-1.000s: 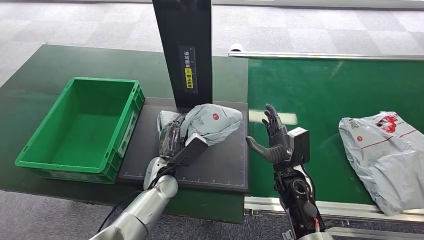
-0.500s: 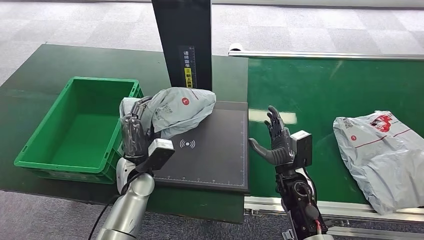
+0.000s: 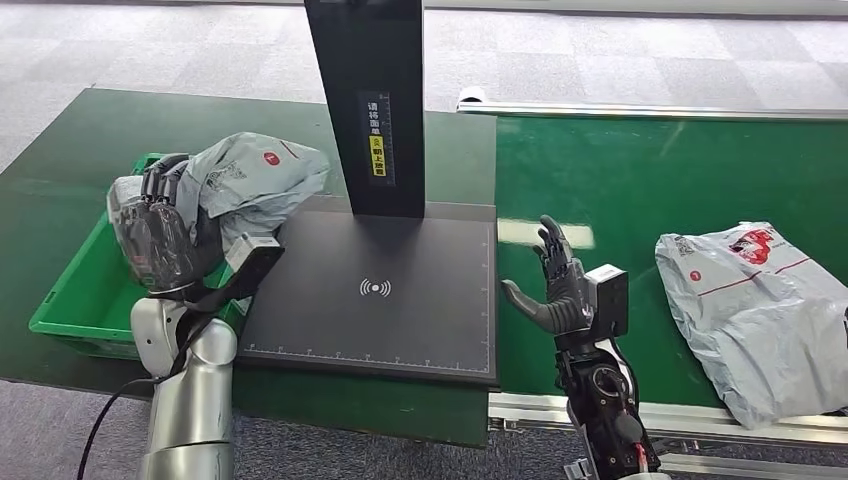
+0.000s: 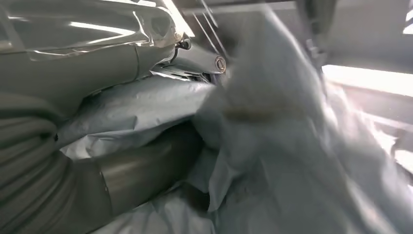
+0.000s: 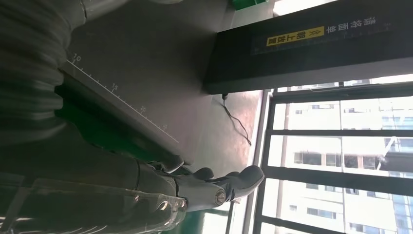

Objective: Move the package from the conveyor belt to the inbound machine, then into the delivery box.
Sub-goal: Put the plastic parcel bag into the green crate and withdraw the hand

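Gripping grey package (image 3: 255, 175) in left hand (image 3: 160, 235), above green delivery box (image 3: 75, 300)

Yellow label w/ Chinese characters on black post (image 3: 366, 105) at 12 o'clock of scan pad (image 3: 375, 288). Contactless-wave sign at pad centre. Ruler numbers 10, 15, 20 along pad edge, right wrist view.

We see a second grey package (image 3: 760, 310) lying on the belt at the right, grey carpet tiles (image 3: 640, 50) beyond, and windows (image 5: 341, 161) showing buildings.
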You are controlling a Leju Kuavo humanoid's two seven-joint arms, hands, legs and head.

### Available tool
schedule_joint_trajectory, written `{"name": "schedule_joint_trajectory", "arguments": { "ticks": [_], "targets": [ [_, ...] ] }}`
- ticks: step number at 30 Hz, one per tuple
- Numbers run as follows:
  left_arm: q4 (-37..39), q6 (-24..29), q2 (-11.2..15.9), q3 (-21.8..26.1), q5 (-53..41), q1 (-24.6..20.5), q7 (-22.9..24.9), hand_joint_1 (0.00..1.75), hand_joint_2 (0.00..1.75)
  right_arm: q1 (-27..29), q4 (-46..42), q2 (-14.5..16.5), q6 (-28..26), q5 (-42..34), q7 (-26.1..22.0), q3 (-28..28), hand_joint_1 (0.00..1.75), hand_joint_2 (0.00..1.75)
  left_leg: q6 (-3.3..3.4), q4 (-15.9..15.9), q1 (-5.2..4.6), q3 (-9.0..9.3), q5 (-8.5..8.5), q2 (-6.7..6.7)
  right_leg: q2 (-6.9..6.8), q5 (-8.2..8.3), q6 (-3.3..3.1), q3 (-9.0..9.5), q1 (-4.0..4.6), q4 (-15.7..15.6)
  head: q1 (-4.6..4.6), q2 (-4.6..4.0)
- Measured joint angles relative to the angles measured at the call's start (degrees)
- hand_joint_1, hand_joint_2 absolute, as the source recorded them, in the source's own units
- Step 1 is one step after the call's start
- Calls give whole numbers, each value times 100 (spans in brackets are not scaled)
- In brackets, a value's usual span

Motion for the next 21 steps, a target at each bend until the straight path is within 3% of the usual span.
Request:
{"name": "schedule_joint_trajectory", "arguments": {
  "ticks": [4,7,9,12,17,21],
  "targets": [
    [525,-1,177,441,-939,-370,1208,175,175,82,-76,-35,-39,-36,16,1,0,175,-1,0,1,1,2,0,-1,0,-1,0,1,0,-1,0],
    [1388,-1,547,479,-1395,-744,2472,175,175,138,-179,-71,-51,-68,78,3,0,175,-2,0,1,1,3,1,0,1,-1,0,1,1,0,0],
    [2044,-1,830,420,-1480,-979,3065,175,175,171,-243,-101,-51,-91,119,3,0,175,-2,0,1,2,4,2,1,1,-2,0,2,1,-1,0],
    [2914,-1,1165,297,-1520,-1231,3515,175,175,190,-301,-126,-51,-102,167,9,0,175,-2,0,1,1,4,2,1,1,-2,0,1,2,0,0],
    [3690,1,1451,163,-1532,-1381,3684,175,175,194,-339,-138,-51,-102,188,42,0,175,-2,0,0,-1,2,1,1,0,-1,-1,1,1,1,0],
    [3964,-6,1554,112,-1425,-1430,3691,0,175,187,-354,-139,-40,-103,209,54,0,175,-2,0,0,-3,2,0,0,0,-1,-1,1,1,1,0]
  ]
}}
